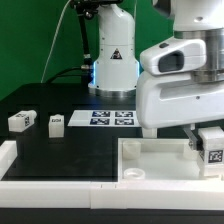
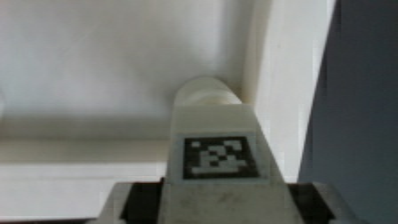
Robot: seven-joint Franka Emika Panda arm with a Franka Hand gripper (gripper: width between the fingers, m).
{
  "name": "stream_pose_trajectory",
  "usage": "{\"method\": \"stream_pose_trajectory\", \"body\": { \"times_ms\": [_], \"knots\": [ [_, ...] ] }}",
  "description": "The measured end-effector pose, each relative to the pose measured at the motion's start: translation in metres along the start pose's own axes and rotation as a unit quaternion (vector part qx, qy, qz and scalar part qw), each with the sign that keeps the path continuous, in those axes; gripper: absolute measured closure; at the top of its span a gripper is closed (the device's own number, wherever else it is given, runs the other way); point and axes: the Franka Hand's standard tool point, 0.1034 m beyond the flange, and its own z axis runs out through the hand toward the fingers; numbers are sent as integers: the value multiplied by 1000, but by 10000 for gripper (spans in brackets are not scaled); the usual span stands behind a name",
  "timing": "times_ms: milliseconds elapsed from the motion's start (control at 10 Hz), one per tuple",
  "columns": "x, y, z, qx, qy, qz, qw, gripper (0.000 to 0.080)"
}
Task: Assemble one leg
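**A:** How does the arm stand?

**B:** It reaches low over the counter's (image 1: pixel 75 150) near corner on the exterior view's right. Its bulky white wrist hangs over the square white top (image 1: pixel 160 165), and the pincer (image 1: pixel 207 141) points down.

**A:** And the pincer?

**B:** It is pinching the leg (image 1: pixel 213 149). In the wrist view the leg (image 2: pixel 217 140) sits between the fingers (image 2: pixel 135 205), tag facing the camera. Its rounded end points into an inner corner of the square white top (image 2: pixel 107 60), close to the walls. I cannot tell whether it touches them.

**A:** What else lies about?

**B:** A spare leg (image 1: pixel 22 121) and a second spare leg (image 1: pixel 56 122) lie near the counter's edge on the exterior view's left, just apart from each other and well apart from the arm. The marker board (image 1: pixel 112 118) lies flat toward the far edge, in front of the arm's base (image 1: pixel 113 62). A white rail (image 1: pixel 50 187) runs along the near edge.

**A:** Does anything stand in the way?

**B:** Only the raised walls of the square white top, which close in on the leg.
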Motion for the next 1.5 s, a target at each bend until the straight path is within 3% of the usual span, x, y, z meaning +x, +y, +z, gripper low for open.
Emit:
{"method": "stream_pose_trajectory", "body": {
  "times_ms": [200, 500, 900, 1000, 1100, 1200, 1500],
  "knots": [
    [-1, 1, 0, 7, 13, 130, 991, 509],
    [-3, -2, 2, 9, 7, 351, 936, 508],
    [-4, -3, 2, 10, 0, 495, 869, 505],
    [-4, -5, 3, 10, 0, 508, 861, 350],
    [-4, -5, 3, 10, 0, 483, 875, 350],
    [-4, -4, 3, 9, 0, 461, 887, 196],
    [-6, -6, 2, 6, -5, 263, 965, 153]
  ]
}}
